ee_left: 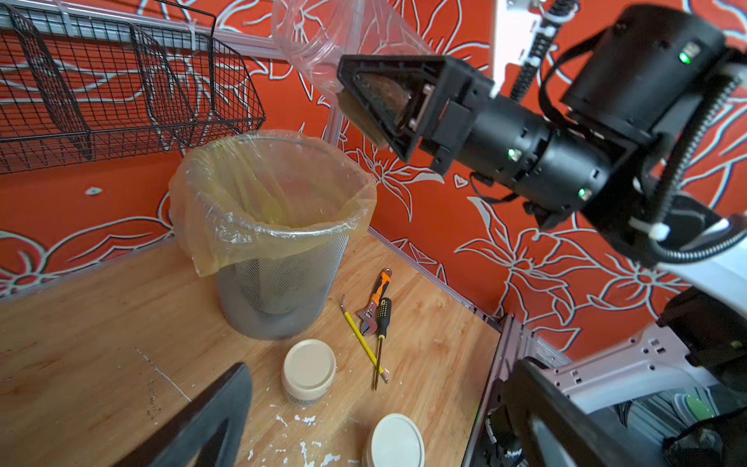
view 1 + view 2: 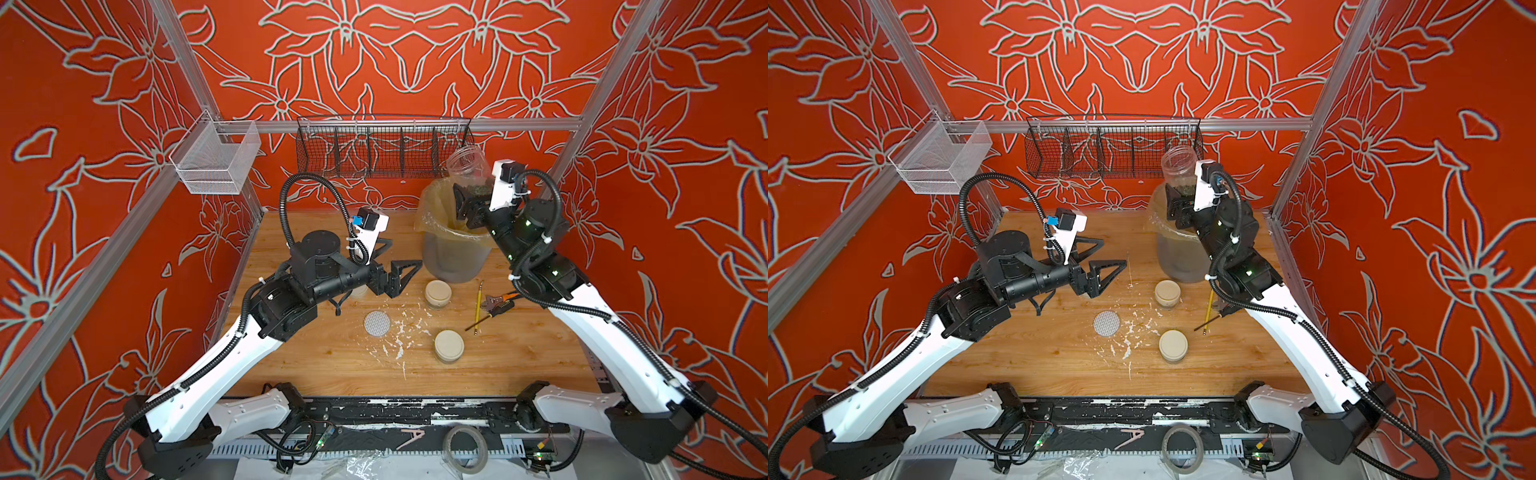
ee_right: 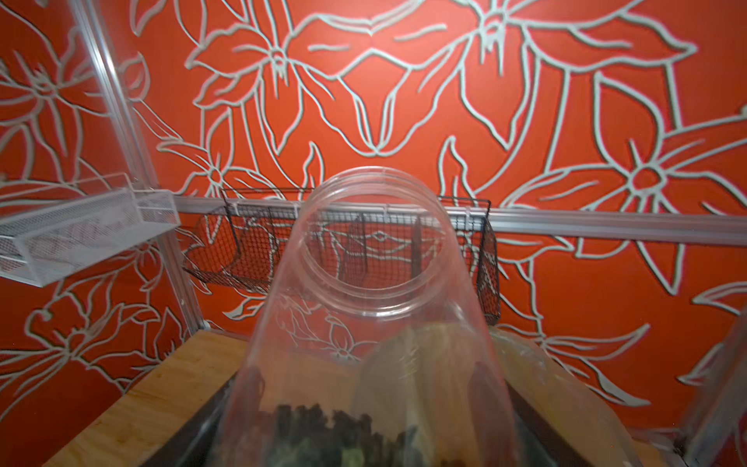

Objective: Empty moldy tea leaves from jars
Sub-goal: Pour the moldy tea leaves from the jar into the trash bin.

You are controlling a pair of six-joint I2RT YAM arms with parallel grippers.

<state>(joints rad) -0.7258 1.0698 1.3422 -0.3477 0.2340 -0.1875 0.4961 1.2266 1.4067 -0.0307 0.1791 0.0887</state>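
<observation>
In both top views, the right end effector (image 2: 478, 195) is clamping the base of a tall jar (image 2: 461, 160) (image 2: 1179, 162). The jar has no lid and is hanging in the air, higher than the rim of a grey mesh bin (image 2: 451, 257) with a yellowish liner. It is tilting with its open mouth up toward the back wall. Dark tea leaves (image 2: 478, 189) are sitting at its gripped end. The left end effector (image 2: 395, 257) is hovering over the desk (image 2: 311, 365), jaws spread wide, holding nothing. A squat jar (image 2: 437, 293) with a cream lid is standing just in front of the bin, and a second squat jar (image 2: 449, 345) is standing nearer the arm bases. A dotted white lid (image 2: 377, 323) is lying flat on the desk, with white flakes (image 2: 399, 332) scattered beside it.

In the left wrist view, the right end effector (image 1: 388, 101) is pinching the tall jar (image 1: 319, 40) up beside the bin (image 1: 279, 291). A pencil (image 1: 359, 335), a wrench (image 1: 374, 303) and a screwdriver (image 1: 382, 323) are lying together on the desk near the bin.

The right wrist view is looking along the tall jar (image 3: 376, 283) and out through its open mouth. The tea leaves (image 3: 323, 428) are heaping at the near end. A black wire basket (image 3: 242, 258) is hanging on the wall behind.
</observation>
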